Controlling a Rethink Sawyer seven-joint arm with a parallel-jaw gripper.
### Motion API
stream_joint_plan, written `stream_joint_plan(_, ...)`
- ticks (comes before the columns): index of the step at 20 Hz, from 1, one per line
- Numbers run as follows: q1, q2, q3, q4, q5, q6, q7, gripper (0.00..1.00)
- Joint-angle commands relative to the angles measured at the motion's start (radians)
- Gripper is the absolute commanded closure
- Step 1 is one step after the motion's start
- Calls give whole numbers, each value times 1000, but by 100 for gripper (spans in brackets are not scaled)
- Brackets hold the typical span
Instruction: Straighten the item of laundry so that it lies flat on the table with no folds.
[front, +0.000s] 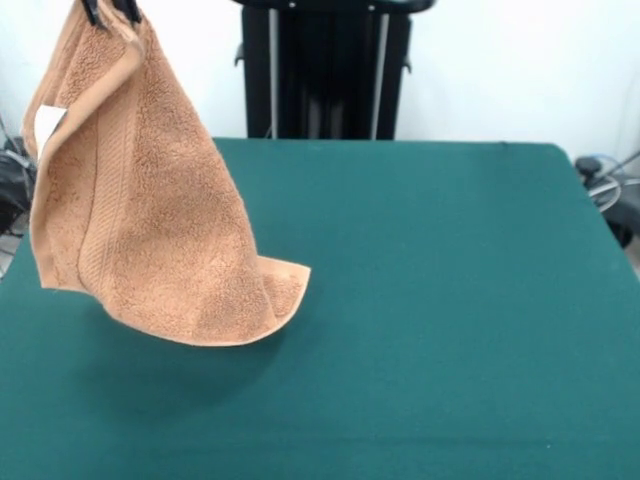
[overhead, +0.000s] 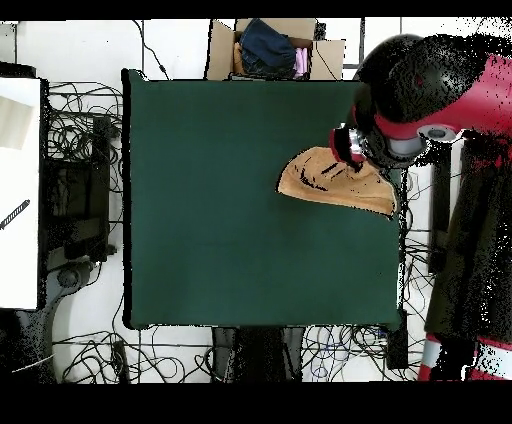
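The orange-tan terry towel (front: 150, 210) hangs by one corner from my gripper (front: 110, 10) at the top left of the front view. The gripper is shut on that corner and only its black tips show. The towel hangs above the dark green table (front: 430, 300), with a woven band running down it and a small white label (front: 47, 125) on its left edge. Its lowest corner curls near the cloth. In the overhead view the towel (overhead: 335, 182) is bunched near the table's (overhead: 230, 220) right edge, under the red arm's gripper (overhead: 347, 145).
A black stand (front: 325, 70) stands behind the table's far edge. In the overhead view a cardboard box with clothes (overhead: 275, 48) sits beyond the table's top edge, cables lie all round, and a white bench (overhead: 20, 190) is at the left.
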Motion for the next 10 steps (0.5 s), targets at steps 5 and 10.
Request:
stream_joint_plan(5, 37, -41, -12, 208, 8, -117, 55, 100)
stream_joint_plan(10, 53, -78, -26, 261, 20, -146, 89, 100)
